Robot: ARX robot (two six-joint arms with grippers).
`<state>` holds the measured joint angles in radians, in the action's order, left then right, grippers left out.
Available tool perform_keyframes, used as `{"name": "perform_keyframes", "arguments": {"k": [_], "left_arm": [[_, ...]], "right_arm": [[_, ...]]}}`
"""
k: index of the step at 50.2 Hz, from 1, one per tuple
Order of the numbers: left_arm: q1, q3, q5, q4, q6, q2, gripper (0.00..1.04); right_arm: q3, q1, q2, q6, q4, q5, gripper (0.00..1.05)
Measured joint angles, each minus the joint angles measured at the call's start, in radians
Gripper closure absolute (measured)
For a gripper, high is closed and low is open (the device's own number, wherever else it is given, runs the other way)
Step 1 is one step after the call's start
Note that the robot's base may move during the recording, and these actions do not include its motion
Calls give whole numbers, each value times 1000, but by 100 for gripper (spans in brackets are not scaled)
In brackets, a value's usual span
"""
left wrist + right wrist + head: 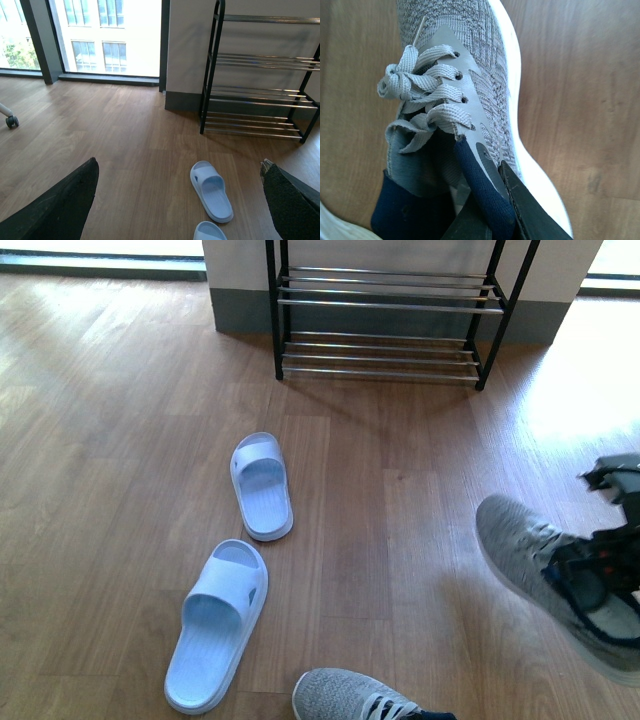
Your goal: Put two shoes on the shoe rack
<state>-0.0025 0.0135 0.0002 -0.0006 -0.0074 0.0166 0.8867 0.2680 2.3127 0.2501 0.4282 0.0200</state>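
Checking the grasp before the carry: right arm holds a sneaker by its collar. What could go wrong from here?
1. The right fingers pinch only the sneaker's soft navy collar; it may sag, swing or slip out.
2. The rack's tiers sit close together; with a hold from above, the arm could hit the upper rods.
3. The shelves are thin rods with gaps, so a tilted sneaker might settle crooked.

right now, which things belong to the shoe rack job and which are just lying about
job: grey knit sneaker in right gripper; second grey sneaker; shoe rack
lying about: near pale blue slide; far pale blue slide; caster wheel
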Motion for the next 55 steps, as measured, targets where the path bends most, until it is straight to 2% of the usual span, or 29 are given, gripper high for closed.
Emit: {"name": "perform_keyframes", "arguments": {"k": [10,20,30,39,42,45,55], "left_arm": [[0,0,0,0,0,0,9],[0,0,0,0,0,0,9],[0,0,0,0,0,0,9],[0,0,0,0,0,0,9],[0,0,0,0,0,0,9],[0,0,0,0,0,0,9],[0,0,0,0,0,0,9]], "right_arm": [[-171,101,-483,-8,-111,-145,103],[-273,190,-1020,-107,-266,-343,103],[-444,274,-1497,-204,-289,-522,103],[-496,292,-1601,-212,-287,-536,103],[-538,286,-1607,-219,-195,-542,103],[-606,245,-1648,-225,-103,-504,103],[-720,80,-1798,-236,-115,-351,103]]}}
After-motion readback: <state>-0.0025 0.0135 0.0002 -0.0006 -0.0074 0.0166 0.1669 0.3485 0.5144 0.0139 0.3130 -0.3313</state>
